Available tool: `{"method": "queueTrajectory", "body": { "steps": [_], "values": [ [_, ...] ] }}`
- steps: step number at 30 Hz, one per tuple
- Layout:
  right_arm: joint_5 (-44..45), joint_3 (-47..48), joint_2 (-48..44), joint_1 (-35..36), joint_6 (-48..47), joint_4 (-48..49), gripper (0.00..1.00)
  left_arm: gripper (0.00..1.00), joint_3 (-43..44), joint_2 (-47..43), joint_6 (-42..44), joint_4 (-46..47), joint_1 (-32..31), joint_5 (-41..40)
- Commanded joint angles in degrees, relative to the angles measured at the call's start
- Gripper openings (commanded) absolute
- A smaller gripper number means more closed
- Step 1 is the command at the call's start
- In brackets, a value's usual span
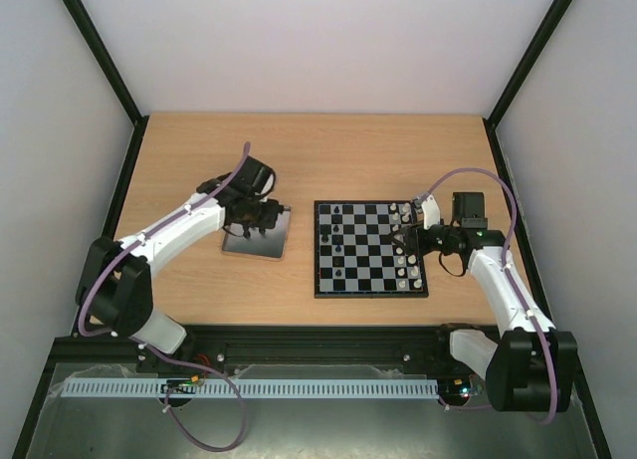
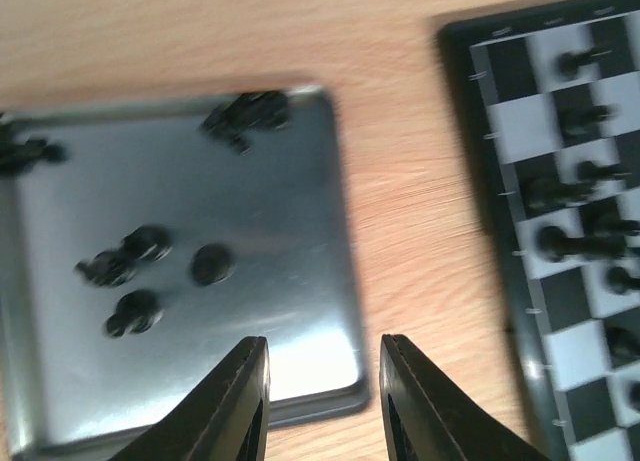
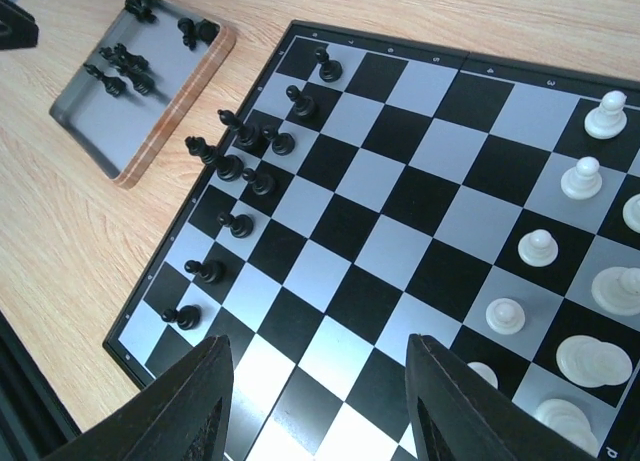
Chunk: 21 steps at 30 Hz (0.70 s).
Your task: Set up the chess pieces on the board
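A light wooden table (image 1: 299,150) stands between plain pale walls, and my two arms are fixed at its near edge. The board (image 1: 370,248) lies flat on the right half of the table. A grey metal tray (image 2: 270,181) lies just beside it on the left, not touching it.

My left claw (image 2: 323,401) hangs over the tray, at the corner nearest the board. Its fingers (image 2: 245,406) stand a moderate way apart and there is nothing between them. One finger is over the tray's rim and the other is over the wood beside the corner.

My right claw (image 3: 315,401) hangs above the board, on the side of the white pieces (image 3: 583,178). It is wide and empty, and only squares show between its fingers.

Some of the black pieces (image 3: 229,166) stand already on the board, about ten of them, in the two lines of squares nearest the tray. Most stand upright, each on its own square, and a few in the middle are close together. The other black pieces are in the tray, alone or in small groups. They look blurred in my left wrist view, so I cannot count them well. The white pieces stand on the opposite side of the board, well apart from the black ones.
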Motion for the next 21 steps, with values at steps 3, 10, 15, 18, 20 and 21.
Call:
{"method": "queueTrajectory", "body": {
  "steps": [3,10,15,18,20,21],
  "values": [
    [0.82,-0.57,1.18,0.32,-0.21,-0.16,0.48,0.34,-8.25,-0.77,-0.79,5.31,6.08,1.2],
    [1.78,-0.74,1.36,0.32,-0.08,0.08,0.48,0.35,-8.95,2.23,0.07,7.19,6.87,0.29],
    [2.53,-0.79,1.28,0.21,0.07,0.41,0.48,0.35,-7.75,2.31,0.21,6.64,6.88,0.55],
    [2.15,-0.69,1.69,0.23,0.12,0.33,0.48,0.34,-7.42,2.22,1.22,6.97,6.86,1.89],
    [1.74,-0.67,1.8,0.23,0.03,0.24,0.48,0.34,-7.58,2.28,2.31,7.86,6.87,3.89],
    [1.5,-0.66,1.81,0.23,-0.03,0.24,0.48,0.34,-7.59,2.48,2.42,8.19,6.88,4.04]
  ]
}}
